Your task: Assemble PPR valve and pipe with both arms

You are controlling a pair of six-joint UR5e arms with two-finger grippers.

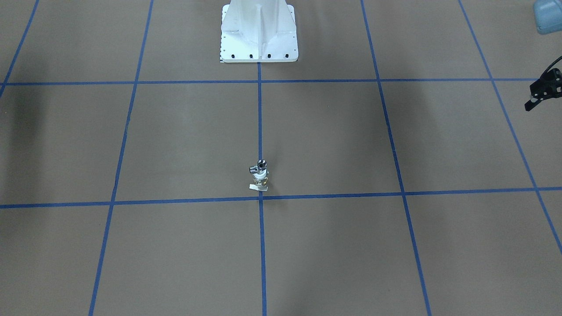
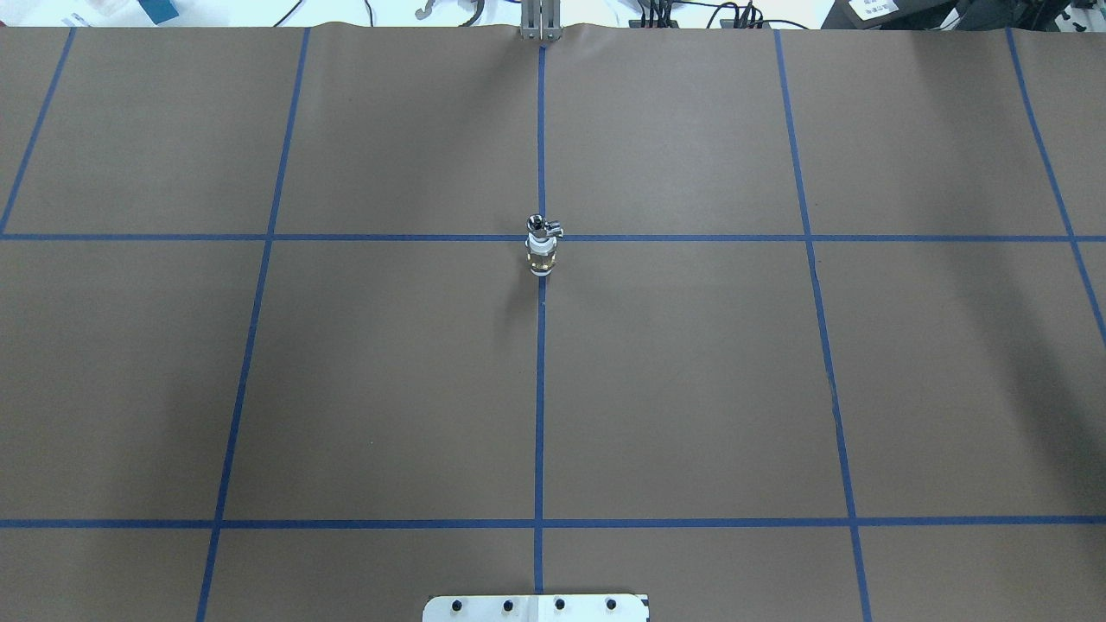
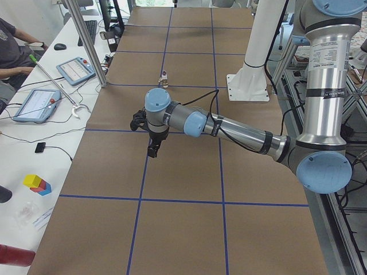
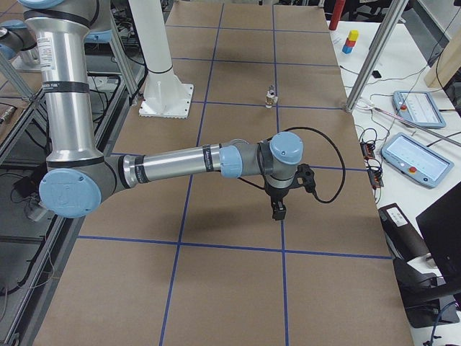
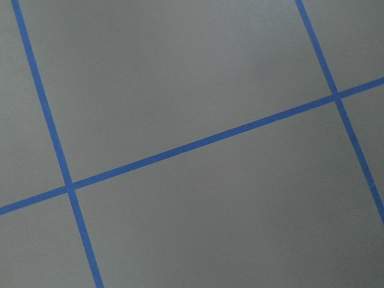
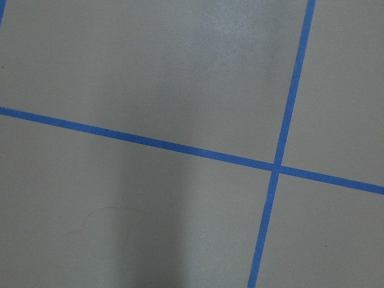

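The PPR valve (image 1: pixel 261 177) stands upright at the table's middle, on a crossing of blue tape lines, its pale tab handle at the bottom. The chrome pipe (image 1: pixel 260 166) sits on top of it, joined to its white mouth. Both also show in the overhead view, valve (image 2: pixel 541 256) and pipe (image 2: pixel 542 227). My left gripper (image 1: pixel 541 94) shows partly at the front view's right edge, far from the parts; I cannot tell if it is open. My right gripper (image 4: pixel 279 210) hangs over the table's right side, seen only from the side. Both wrist views show only bare paper and tape.
The robot's white base (image 1: pixel 259 33) stands at the table's near-robot edge. Brown paper with blue tape lines (image 2: pixel 540 389) covers the table. Teach pendants (image 4: pixel 410 155) and cables lie on the side bench beyond the far edge.
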